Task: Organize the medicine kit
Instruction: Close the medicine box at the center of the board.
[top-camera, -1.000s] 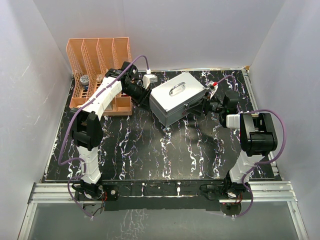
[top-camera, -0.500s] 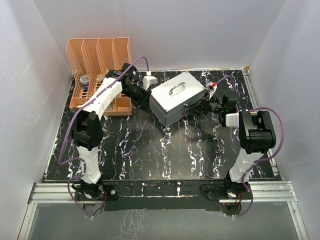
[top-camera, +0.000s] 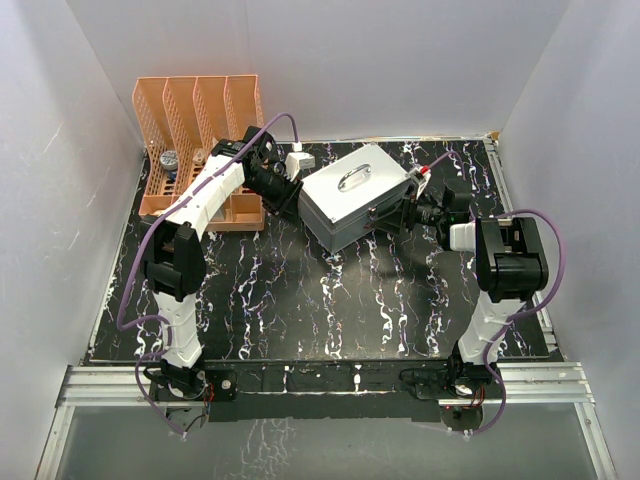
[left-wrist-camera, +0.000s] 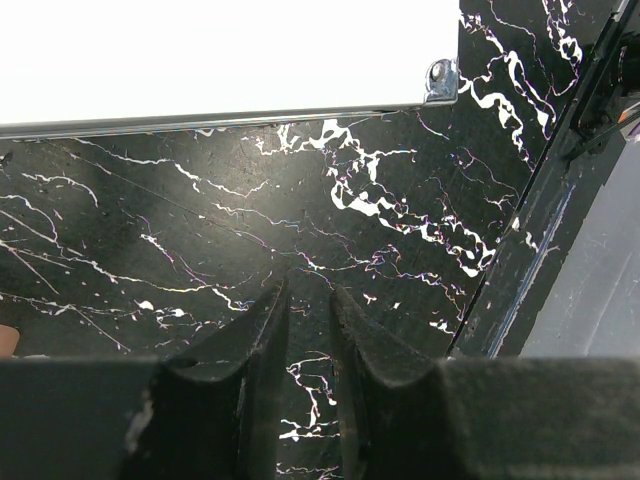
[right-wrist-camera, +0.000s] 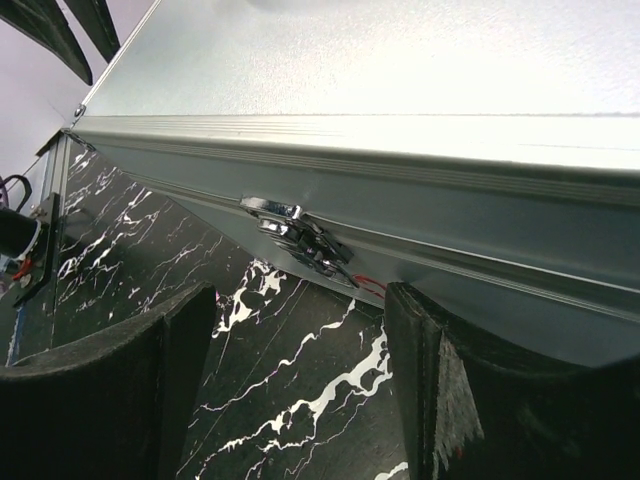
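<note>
An orange slotted plastic file rack (top-camera: 195, 110) is seen at ten o'clock on the black marbled tabletop (top-camera: 300, 300). Just right of it, the left pincer (left-wrist-camera: 305, 290) is held narrowly spread, nothing between its fingers, near the left end of the medicine kit (top-camera: 355, 195). This silver-grey rectangular metal case is set at twelve o'clock, lid down. At its three o'clock side, the right pincer (right-wrist-camera: 298, 292) is spread wide before a chrome front latch (right-wrist-camera: 300, 240), which is not touched. The case is judged stiff, smooth, slippery and fairly heavy. The latch tab or the metal top handle (top-camera: 352, 180) is best taken.
</note>
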